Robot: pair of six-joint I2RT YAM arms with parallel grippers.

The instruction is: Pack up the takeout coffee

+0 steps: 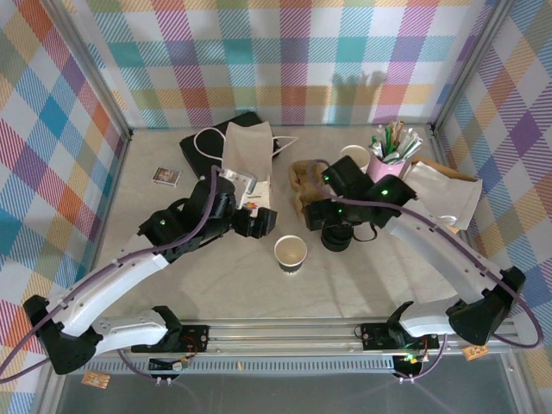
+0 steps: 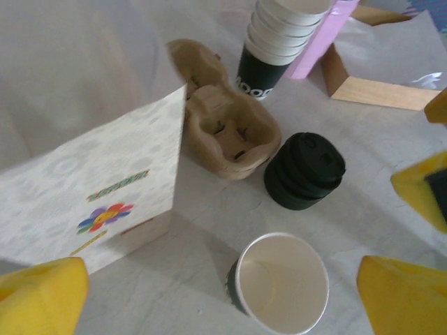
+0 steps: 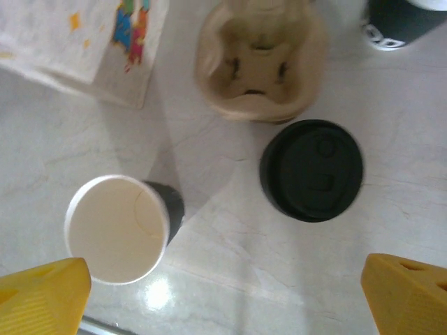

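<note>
The takeout coffee cup [image 1: 291, 254] stands upright and lidless at the table's middle front, white inside with a dark lower band. In the left wrist view the cup [image 2: 283, 283] sits between and just ahead of the yellow fingertips [image 2: 42, 296] of my left gripper [image 2: 223, 307], which is open and empty. In the right wrist view the cup [image 3: 119, 227] is at the lower left, close to the left pad of my open, empty right gripper [image 3: 227, 307]. From above, the left gripper [image 1: 259, 222] is up-left of the cup and the right gripper [image 1: 332, 216] up-right.
A low stack of black lids [image 1: 336, 239] sits right of the cup, with a brown pulp cup carrier [image 1: 302, 181] behind it. A white flower-printed bag [image 2: 98, 195] stands at left. Stacked cups [image 2: 276, 42], a pink cup of sticks [image 1: 384, 159] and paper bags [image 1: 444, 190] lie behind.
</note>
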